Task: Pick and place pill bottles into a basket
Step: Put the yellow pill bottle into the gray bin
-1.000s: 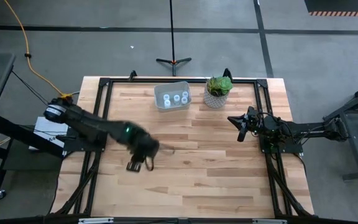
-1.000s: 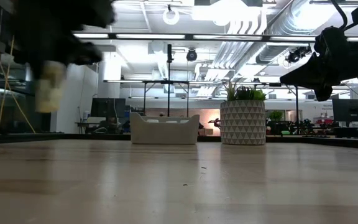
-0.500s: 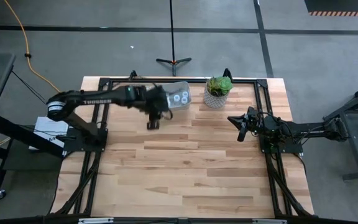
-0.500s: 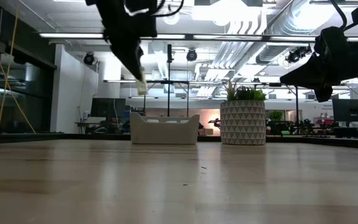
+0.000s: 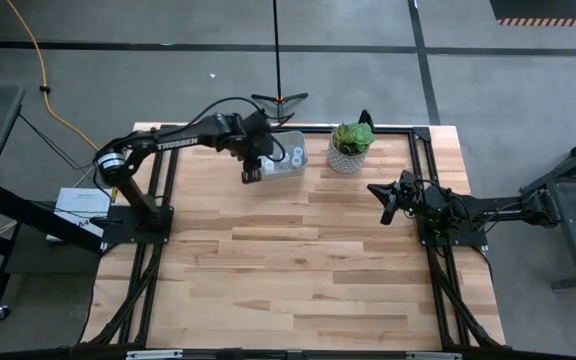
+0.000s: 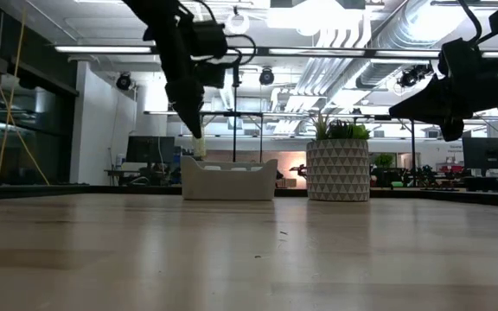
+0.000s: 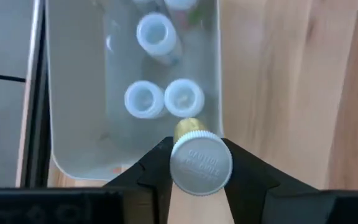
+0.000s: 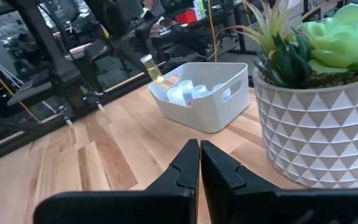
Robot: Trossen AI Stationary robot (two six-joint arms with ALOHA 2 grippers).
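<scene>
My left gripper [image 5: 251, 173] hangs over the near left corner of the pale basket [image 5: 280, 157], shut on a small white pill bottle [image 7: 200, 163]. In the low view the bottle [image 6: 199, 147] hangs just above the basket's rim [image 6: 229, 180]. Several white bottles [image 7: 164, 98] stand inside the basket [image 7: 73, 93]. My right gripper [image 5: 386, 212] waits shut and empty in the air at the table's right, its fingers [image 8: 199, 163] pointing toward the basket [image 8: 211, 99]. My left gripper pinches the bottle between its two fingers [image 7: 159, 169], one on each side of the white cap [image 7: 201, 177]. The fingers come from above, pointing down. The bottle hangs upright below them, cap up, its yellowish body [image 7: 188, 126] clear of the basket and table.
A green plant in a white patterned pot [image 5: 350, 150] stands right of the basket at the far edge; it also shows in the low view [image 6: 338, 170]. Bare wooden table top [image 5: 298, 260] lies in front of both.
My left gripper has carried the bottle from the table's left middle toward the far edge, up and over to the basket's near left corner. In the last half second it has come down toward the basket's rim. It has stayed shut on the bottle.
</scene>
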